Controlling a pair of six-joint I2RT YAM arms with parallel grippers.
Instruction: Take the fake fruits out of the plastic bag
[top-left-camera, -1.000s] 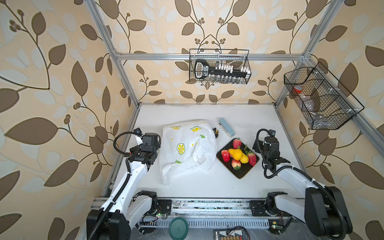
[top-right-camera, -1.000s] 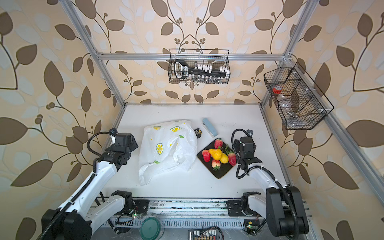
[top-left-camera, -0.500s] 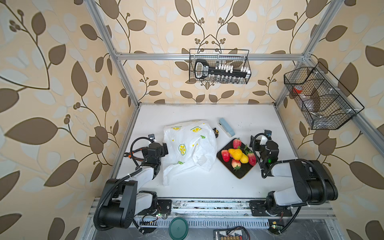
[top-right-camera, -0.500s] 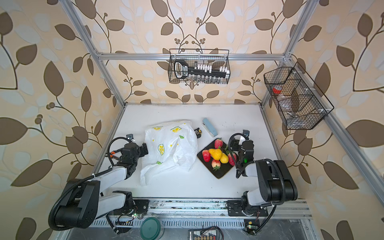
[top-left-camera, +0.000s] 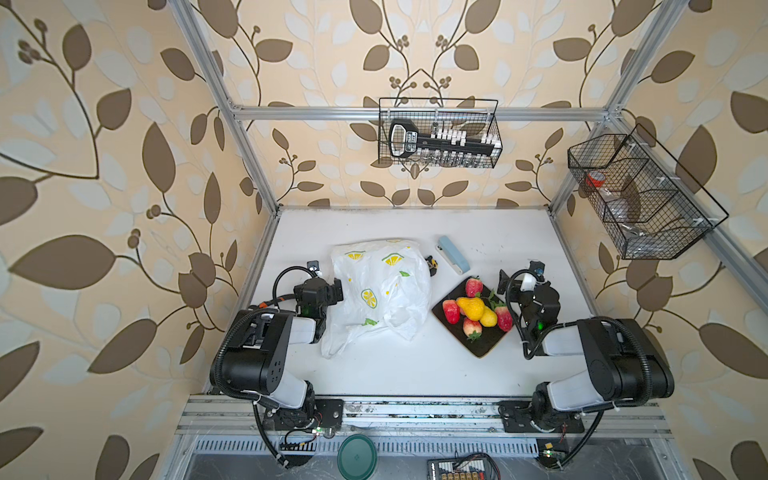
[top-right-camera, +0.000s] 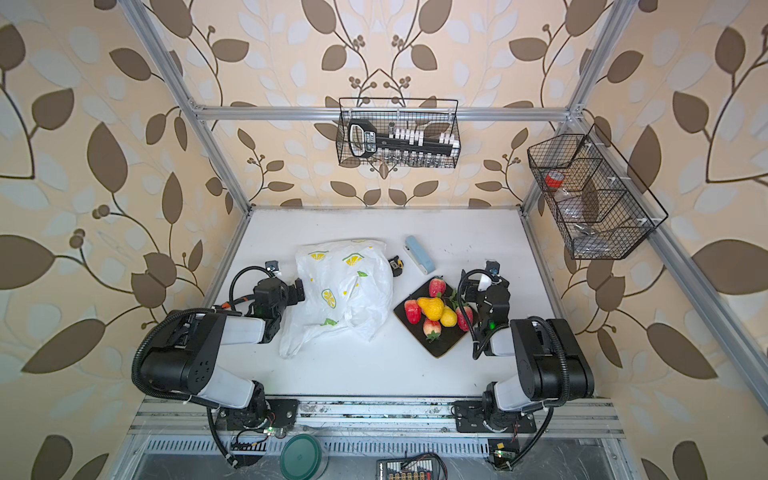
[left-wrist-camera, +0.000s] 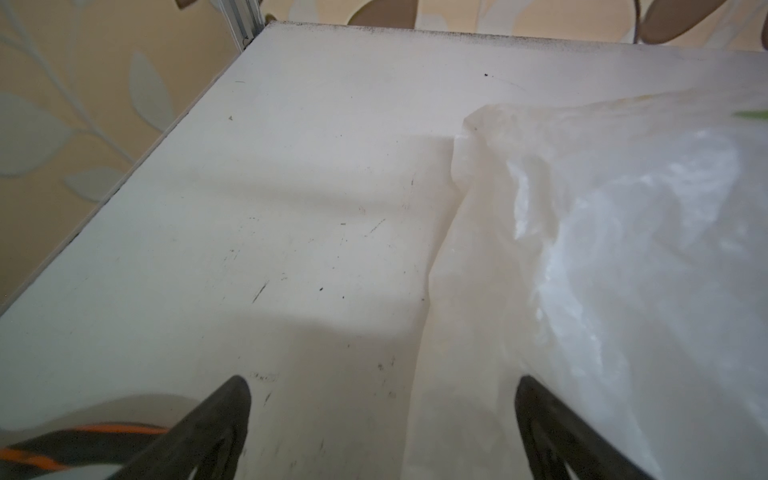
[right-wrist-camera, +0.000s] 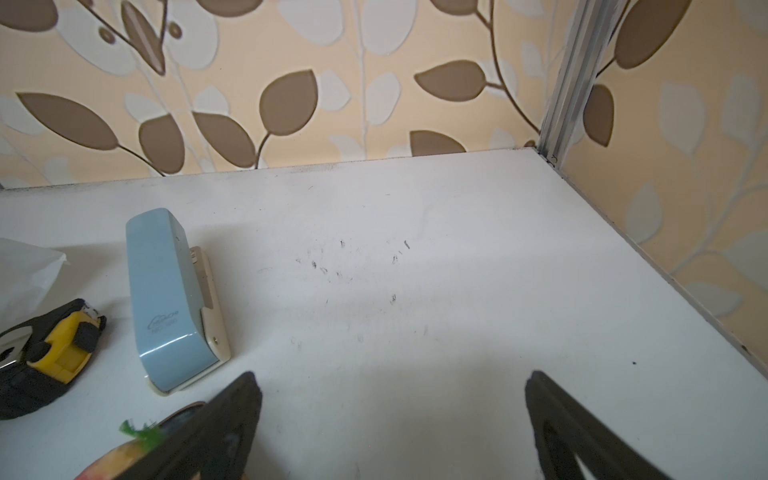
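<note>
**Grippers open, job looks done**

Left gripper (left-wrist-camera: 381, 382) and right gripper (right-wrist-camera: 392, 376) are out by the bag and the board, both wide open and empty. Fruits (top-left-camera: 473, 309), glossy red and yellow, sit heaped on the board (top-left-camera: 484, 349) right of centre. Bag (top-left-camera: 380, 291) lies slack and crumpled left of centre. Any swing of the right gripper, just beside the board, could roll fruits off.

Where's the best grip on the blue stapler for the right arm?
Probably mid-body of the blue stapler, jaws across its narrow width, coming from above. It lies long on the table with both long sides free; the tape measure sits apart off one side.
</note>
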